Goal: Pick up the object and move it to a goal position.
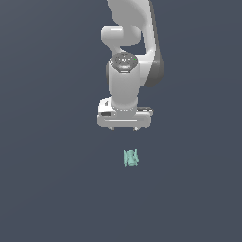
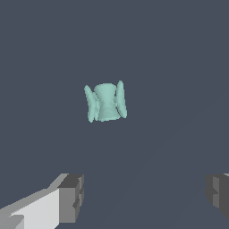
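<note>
The object is a small pale teal block with ridged sides, lying on the dark grey floor. In the exterior view it sits below my white gripper, slightly toward that view's right. The gripper hangs above the floor, apart from the object, with its two short fingertips spread wide. In the wrist view the object lies ahead of the gripper, and the two grey finger pads stand far apart with nothing between them.
The dark grey floor fills both views. The white arm rises above the gripper in the exterior view.
</note>
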Controlling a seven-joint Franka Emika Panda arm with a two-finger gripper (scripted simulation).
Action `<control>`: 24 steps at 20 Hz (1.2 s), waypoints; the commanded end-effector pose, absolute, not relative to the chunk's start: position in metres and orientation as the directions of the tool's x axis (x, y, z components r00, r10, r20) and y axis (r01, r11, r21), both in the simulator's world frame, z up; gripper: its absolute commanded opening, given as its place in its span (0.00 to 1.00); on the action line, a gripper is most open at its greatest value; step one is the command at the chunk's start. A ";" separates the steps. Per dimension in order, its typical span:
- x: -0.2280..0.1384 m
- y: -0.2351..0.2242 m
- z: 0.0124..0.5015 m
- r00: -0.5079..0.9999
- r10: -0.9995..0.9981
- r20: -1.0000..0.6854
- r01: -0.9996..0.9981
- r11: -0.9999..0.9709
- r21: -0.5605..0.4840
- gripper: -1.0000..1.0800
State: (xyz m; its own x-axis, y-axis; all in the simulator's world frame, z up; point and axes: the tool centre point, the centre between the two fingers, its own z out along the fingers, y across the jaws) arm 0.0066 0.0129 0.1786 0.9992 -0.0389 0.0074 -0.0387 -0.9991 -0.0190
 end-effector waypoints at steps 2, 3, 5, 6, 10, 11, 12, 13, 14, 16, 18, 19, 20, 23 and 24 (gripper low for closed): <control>0.009 0.013 0.176 0.999 -0.037 0.007 -0.037 -0.999 -0.018 0.96; 0.010 0.013 0.175 0.999 -0.034 0.007 -0.034 -0.999 -0.017 0.96; 0.014 0.015 0.172 1.000 -0.027 0.007 -0.027 -0.999 -0.016 0.96; 0.017 0.016 0.169 1.000 -0.024 0.006 -0.023 -1.000 -0.016 0.96; 0.029 0.021 0.157 1.000 -0.003 0.005 -0.003 -1.000 -0.012 0.96; 0.033 0.023 0.153 1.000 0.003 0.005 0.003 -1.000 -0.011 0.96; 0.036 0.025 0.148 1.000 0.010 0.005 0.010 -1.000 -0.010 0.96; 0.041 0.027 0.144 1.000 0.017 0.004 0.017 -1.000 -0.009 0.96; 0.045 0.029 0.138 1.000 0.025 0.004 0.025 -1.000 -0.008 0.96; 0.053 0.033 0.128 0.999 0.040 0.003 0.040 -0.999 -0.006 0.96; 0.060 0.036 0.118 0.999 0.054 0.002 0.054 -0.999 -0.004 0.96; 0.063 0.038 0.114 0.998 0.060 0.002 0.060 -0.998 -0.003 0.96; 0.065 0.040 0.110 0.998 0.065 0.002 0.065 -0.998 -0.003 0.96; 0.071 0.043 0.100 0.997 0.078 0.001 0.078 -0.997 -0.001 0.96; 0.073 0.044 0.098 0.997 0.081 0.001 0.081 -0.997 -0.001 0.96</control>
